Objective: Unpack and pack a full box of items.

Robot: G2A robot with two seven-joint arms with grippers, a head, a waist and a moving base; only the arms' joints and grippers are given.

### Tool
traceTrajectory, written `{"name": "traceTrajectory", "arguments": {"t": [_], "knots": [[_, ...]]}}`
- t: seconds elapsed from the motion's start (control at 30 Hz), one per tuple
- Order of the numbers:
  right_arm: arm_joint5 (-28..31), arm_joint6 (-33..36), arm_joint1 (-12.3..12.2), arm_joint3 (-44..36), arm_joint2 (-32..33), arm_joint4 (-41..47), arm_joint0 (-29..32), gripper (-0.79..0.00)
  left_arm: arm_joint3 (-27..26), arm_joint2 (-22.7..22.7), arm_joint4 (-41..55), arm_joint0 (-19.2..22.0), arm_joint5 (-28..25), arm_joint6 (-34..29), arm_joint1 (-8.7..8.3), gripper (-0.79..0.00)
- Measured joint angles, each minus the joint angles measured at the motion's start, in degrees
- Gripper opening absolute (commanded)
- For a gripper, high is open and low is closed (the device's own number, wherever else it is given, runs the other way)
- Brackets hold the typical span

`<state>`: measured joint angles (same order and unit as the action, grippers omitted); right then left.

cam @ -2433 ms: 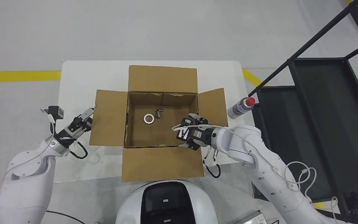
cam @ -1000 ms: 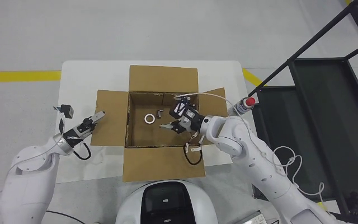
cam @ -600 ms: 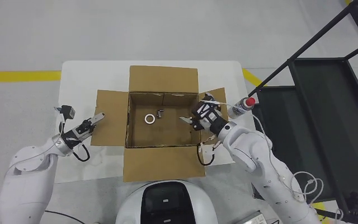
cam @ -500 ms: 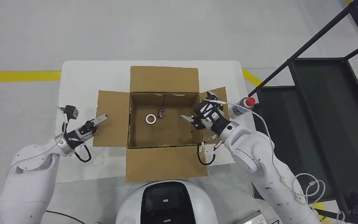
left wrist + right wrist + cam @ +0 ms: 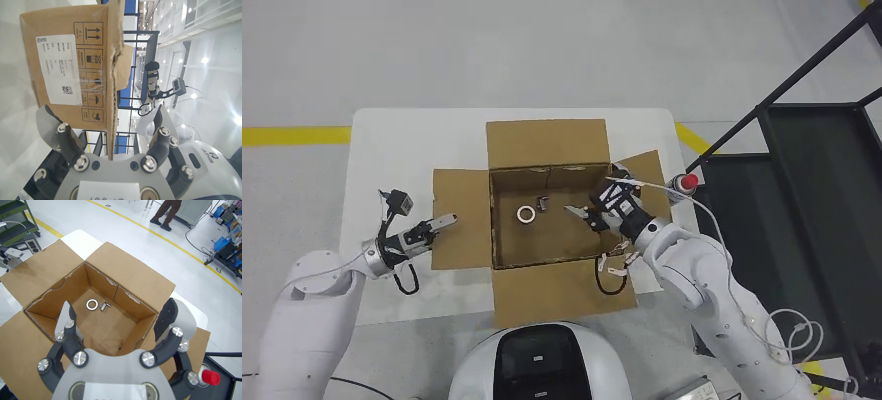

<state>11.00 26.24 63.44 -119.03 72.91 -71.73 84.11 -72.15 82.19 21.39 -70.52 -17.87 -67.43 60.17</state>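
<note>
Top view is showing the cardboard box (image 5: 547, 143) standing open on the white table (image 5: 392, 140), with all four flaps folded outward. The left gripper (image 5: 445, 219) is sitting at the outer edge of the side flap (image 5: 111, 75). In the left wrist view, its fingers (image 5: 56, 125) are spread wide and the flap edge is running between them, with neither pad pressing on it, so nothing is being grasped. The right gripper (image 5: 117, 313) is hovering above the box opening, close to the wall on its own side, released and carrying nothing. A metal ring (image 5: 91, 304) and a small metal bracket (image 5: 105, 306) are lying just beside each other on the box floor, ahead of and below its fingertips. A red-capped spray can (image 5: 680, 183) is standing outside the box, behind the right gripper, near the flap under that wrist.
</note>
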Motion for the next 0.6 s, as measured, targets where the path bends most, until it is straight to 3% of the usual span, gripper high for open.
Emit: {"name": "traceTrajectory", "arguments": {"t": [0.27, 0.4, 0.6], "knots": [[0.22, 1.3, 0.23, 1.51, -1.6, -0.08, -0.69, 0.0, 0.94, 9.91, 1.49, -2.53, -1.63, 7.05, -1.65, 0.0], [-0.68, 6.93, 1.03, 4.7, -5.85, 0.78, -4.91, 0.0, -0.25, 15.13, 3.2, -4.95, -2.23, 10.77, -2.3, 0.0], [-4.04, 17.24, 3.3, 10.47, -15.29, 3.58, -14.85, 0.0, -3.58, 18.89, 3.69, -8.23, -2.5, 15.84, -2.61, 0.0]]}}
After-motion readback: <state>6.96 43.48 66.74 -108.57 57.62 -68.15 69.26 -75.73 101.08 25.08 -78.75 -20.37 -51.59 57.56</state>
